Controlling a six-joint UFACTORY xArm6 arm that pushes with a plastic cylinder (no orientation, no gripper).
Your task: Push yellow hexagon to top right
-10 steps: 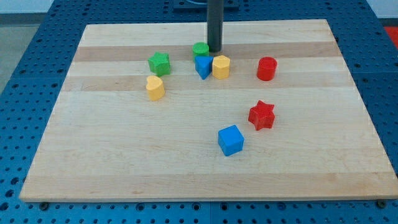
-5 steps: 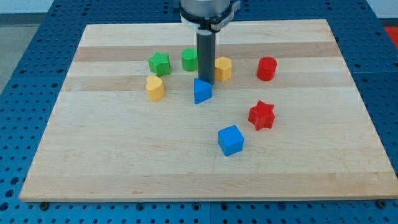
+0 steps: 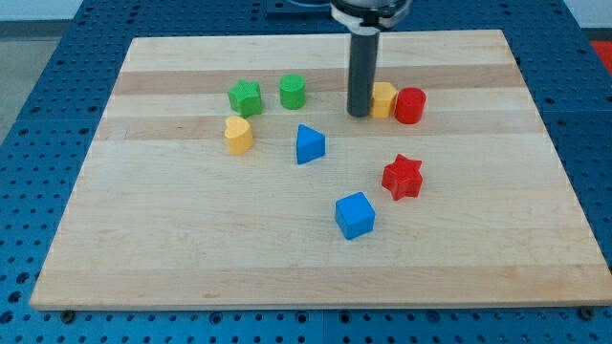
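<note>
The yellow hexagon point(image 3: 383, 99) sits right of the board's middle, toward the view's top. It touches the red cylinder point(image 3: 410, 105) on its right. My tip point(image 3: 359, 114) is down on the board right at the hexagon's left side. The dark rod rises from it to the view's top edge.
A green star-like block point(image 3: 245, 97) and a green cylinder point(image 3: 293, 92) sit to the left. A yellow heart-shaped block point(image 3: 238, 135) and a blue triangle point(image 3: 308, 144) lie lower. A red star point(image 3: 403, 177) and a blue cube point(image 3: 355, 215) are toward the bottom right. The wooden board point(image 3: 172, 239) ends well behind the rod.
My tip moved down between the blocks, pushing the blue triangle toward the view's bottom, then swung right and pushed the yellow hexagon right against the red cylinder. The green cylinder shifted left.
</note>
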